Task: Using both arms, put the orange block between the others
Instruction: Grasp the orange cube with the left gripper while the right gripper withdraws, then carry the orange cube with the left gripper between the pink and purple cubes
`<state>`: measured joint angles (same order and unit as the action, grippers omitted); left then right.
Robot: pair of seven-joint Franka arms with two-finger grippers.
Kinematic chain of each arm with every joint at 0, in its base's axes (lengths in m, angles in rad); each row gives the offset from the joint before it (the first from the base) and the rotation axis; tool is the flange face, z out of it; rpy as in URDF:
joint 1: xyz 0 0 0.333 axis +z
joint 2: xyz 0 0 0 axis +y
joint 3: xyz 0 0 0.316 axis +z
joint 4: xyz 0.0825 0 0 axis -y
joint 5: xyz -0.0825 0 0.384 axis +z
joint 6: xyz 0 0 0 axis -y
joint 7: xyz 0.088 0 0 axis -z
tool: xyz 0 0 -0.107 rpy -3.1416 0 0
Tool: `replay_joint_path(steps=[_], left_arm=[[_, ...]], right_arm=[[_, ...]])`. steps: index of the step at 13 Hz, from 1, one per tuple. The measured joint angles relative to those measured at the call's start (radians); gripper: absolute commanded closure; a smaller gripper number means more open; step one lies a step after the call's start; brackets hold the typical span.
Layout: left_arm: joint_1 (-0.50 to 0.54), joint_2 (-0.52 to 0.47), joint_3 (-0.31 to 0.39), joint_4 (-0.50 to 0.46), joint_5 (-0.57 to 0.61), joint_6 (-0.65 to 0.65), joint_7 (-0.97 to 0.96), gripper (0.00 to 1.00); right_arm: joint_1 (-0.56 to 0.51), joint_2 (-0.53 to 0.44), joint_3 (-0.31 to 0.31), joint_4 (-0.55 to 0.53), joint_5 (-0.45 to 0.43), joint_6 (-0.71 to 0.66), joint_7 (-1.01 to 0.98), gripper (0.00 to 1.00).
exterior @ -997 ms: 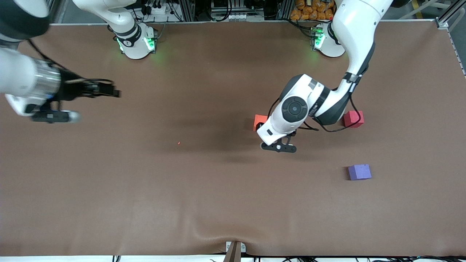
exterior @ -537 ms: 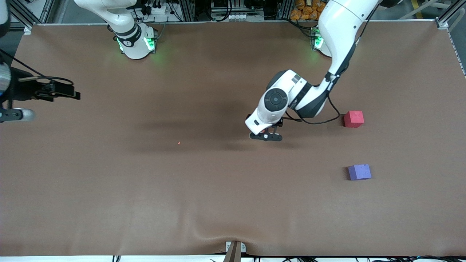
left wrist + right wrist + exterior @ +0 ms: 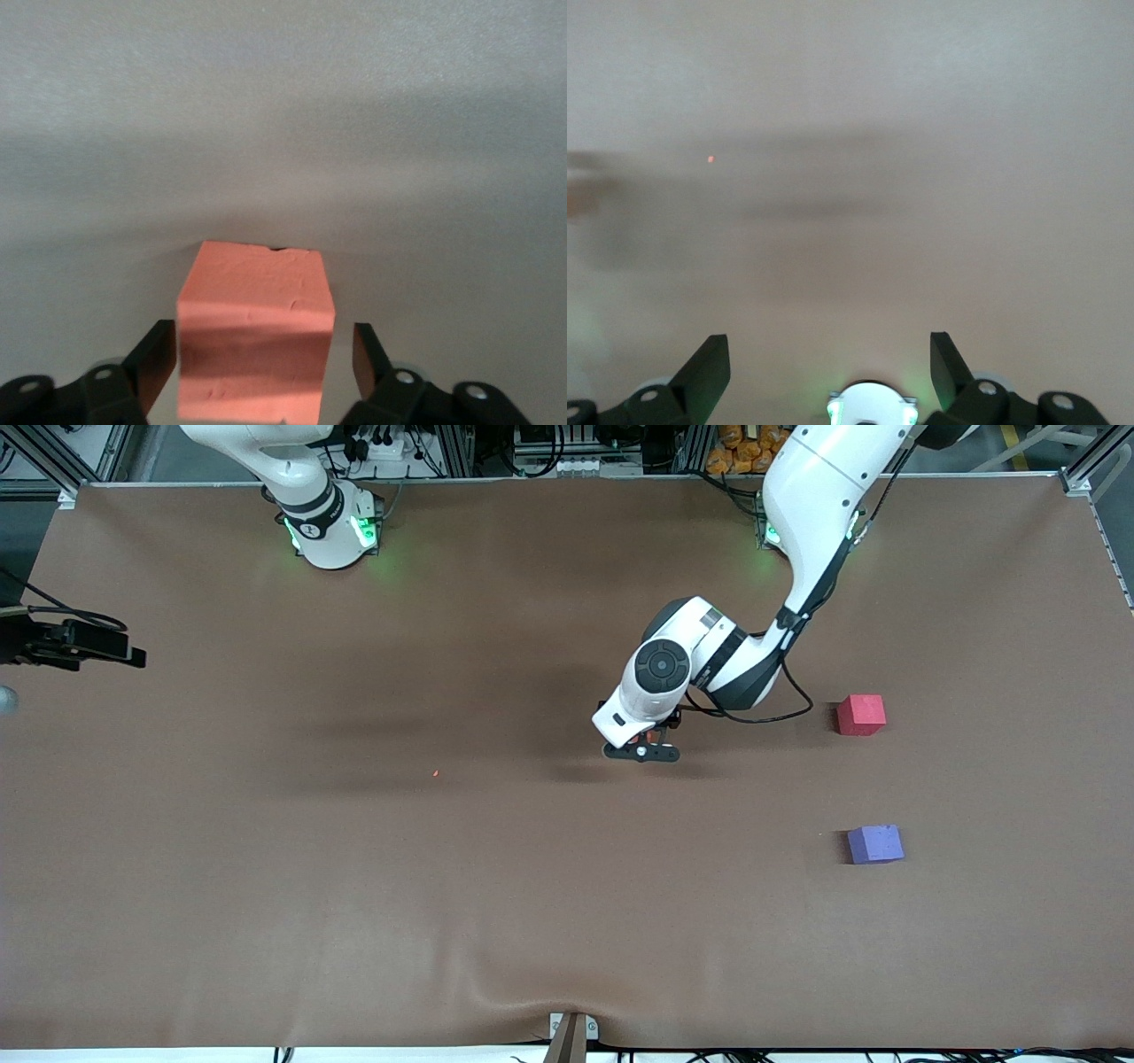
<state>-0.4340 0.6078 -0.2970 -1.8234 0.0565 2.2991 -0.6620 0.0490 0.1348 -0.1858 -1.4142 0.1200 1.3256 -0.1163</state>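
Nearest the front camera sits the purple-blue cube point(image 3: 875, 844), farther back the pinkish-red cube point(image 3: 860, 715), and toward mid-table the left gripper point(image 3: 257, 372) straddles the orange block point(image 3: 254, 341), fingers apart with a sliver of gap, while the right gripper point(image 3: 828, 365) waits spread wide at the table's edge.

A brown worktop point(image 3: 496, 921) carries a tiny orange speck point(image 3: 435, 772) near its middle, with a small bracket point(image 3: 571, 1035) at its near edge.
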Motion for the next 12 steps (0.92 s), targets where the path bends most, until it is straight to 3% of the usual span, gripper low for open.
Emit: replay_joint_path(steps=[2,3,5,7,12], left_arm=[[-0.001,0.018,0.0,0.0,0.0,0.012,-0.006,0.91],[0.0,0.02,0.002,0.001,0.0,0.013,-0.008,1.0],[0.015,0.013,0.013,0.002,0.0,0.01,-0.015,1.0],[0.096,-0.021,0.027,0.0,0.002,-0.019,-0.012,1.0],[0.498,-0.158,0.03,-0.026,0.007,-0.164,0.278,1.0]], right_arm=[[0.0,-0.003,0.0,0.0,-0.032,0.035,-0.049,0.0],[0.0,-0.004,0.0,0.0,-0.048,0.063,-0.077,0.0],[0.0,-0.004,0.0,-0.002,-0.062,0.114,-0.118,0.0],[0.001,-0.004,0.004,-0.006,-0.084,0.147,-0.131,0.0],[0.003,-0.004,0.01,-0.021,-0.123,0.162,-0.126,0.0]])
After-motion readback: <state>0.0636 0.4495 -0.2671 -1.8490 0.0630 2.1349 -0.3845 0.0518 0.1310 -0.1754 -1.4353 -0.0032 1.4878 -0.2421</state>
